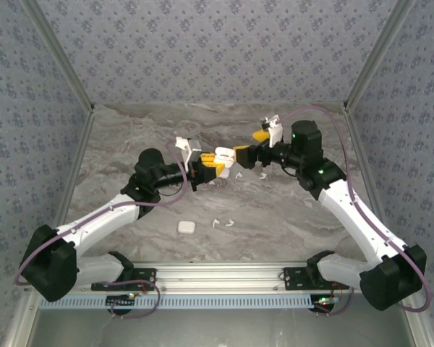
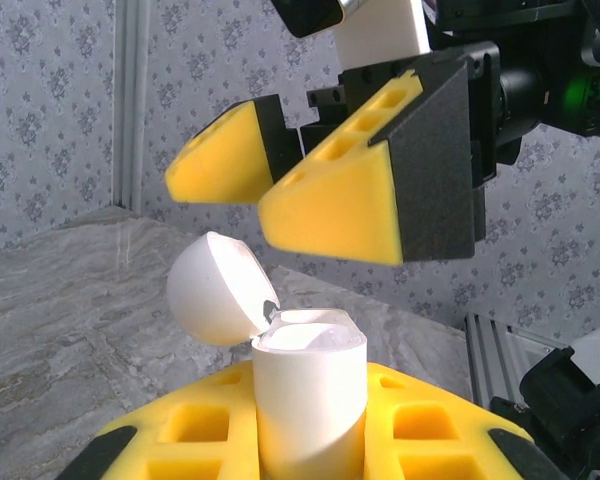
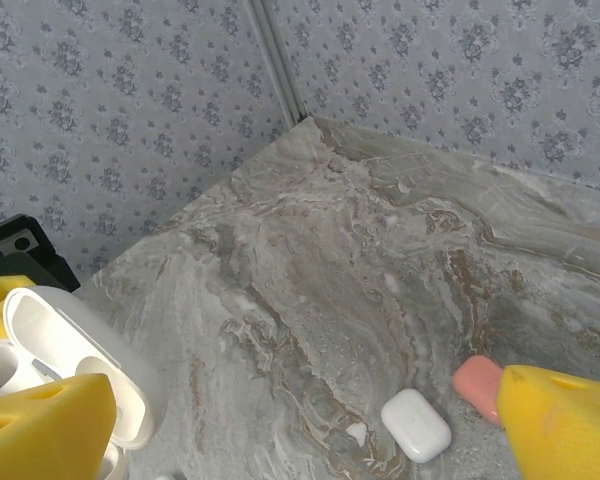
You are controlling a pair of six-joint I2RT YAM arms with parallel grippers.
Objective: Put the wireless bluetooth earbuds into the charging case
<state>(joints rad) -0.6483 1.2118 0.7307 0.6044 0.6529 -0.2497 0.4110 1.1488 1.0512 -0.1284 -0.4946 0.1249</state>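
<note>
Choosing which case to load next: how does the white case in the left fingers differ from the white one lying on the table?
The held case has its lid swung open; the table case is shut. The held case sticks out sideways, clamped between the left fingers; the table case lies flat, ungripped. Both are white and rounded.

Glossy plastic charging case, matt yellow pincer pads, smooth marbled table.
</note>
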